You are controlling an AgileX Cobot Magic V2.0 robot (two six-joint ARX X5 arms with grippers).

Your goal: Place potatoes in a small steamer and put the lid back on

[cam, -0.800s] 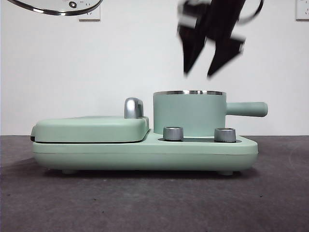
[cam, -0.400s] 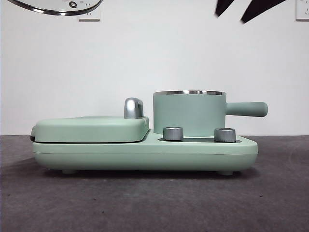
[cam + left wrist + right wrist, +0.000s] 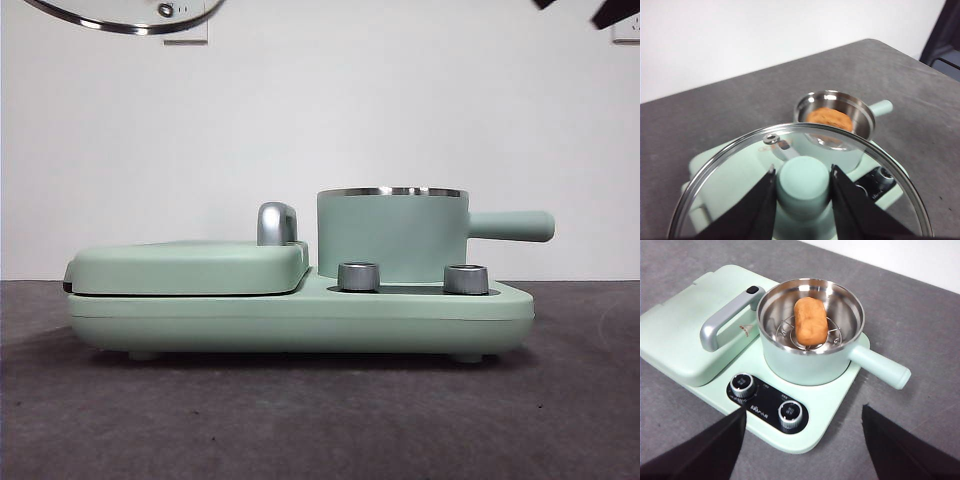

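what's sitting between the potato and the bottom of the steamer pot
A round wire rack lies under the potato, holding it off the steel floor of the small steamer. The right wrist view shows this.

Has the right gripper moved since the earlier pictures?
Yes. The right gripper has risen away from the small steamer; only its open tips show at the front view's top edge.

In the front view the steamer (image 3: 392,235) wall hides the potato (image 3: 810,321) entirely. The lid (image 3: 128,14) is cut off by that picture's top edge, only its lower rim showing. The right gripper (image 3: 588,8) appears there as blurred black tips at the top corner.
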